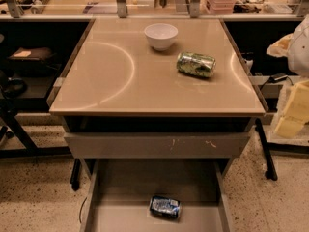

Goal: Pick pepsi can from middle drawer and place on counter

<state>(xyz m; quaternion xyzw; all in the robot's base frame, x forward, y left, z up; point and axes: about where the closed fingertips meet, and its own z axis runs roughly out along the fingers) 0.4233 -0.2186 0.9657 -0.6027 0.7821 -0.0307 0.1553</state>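
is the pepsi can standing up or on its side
On its side: pepsi can lies flat on middle drawer floor; pincer at right edge.

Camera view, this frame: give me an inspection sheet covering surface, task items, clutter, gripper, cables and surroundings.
surface: counter, glossy beige, carrying a bowl and a can.
job's things: pepsi can lies on its side in the open middle drawer, about midway across; not yet on the counter.
clutter: white bowl upright at the counter's back; green can on its side, right of it and nearer the camera.
grippers: gripper at the right edge, beside the counter, away from the drawer.
cables: thin dark line on the floor left of the drawer, possibly a cable.
surroundings: speckled floor; scuffed drawer front shut above the open drawer.
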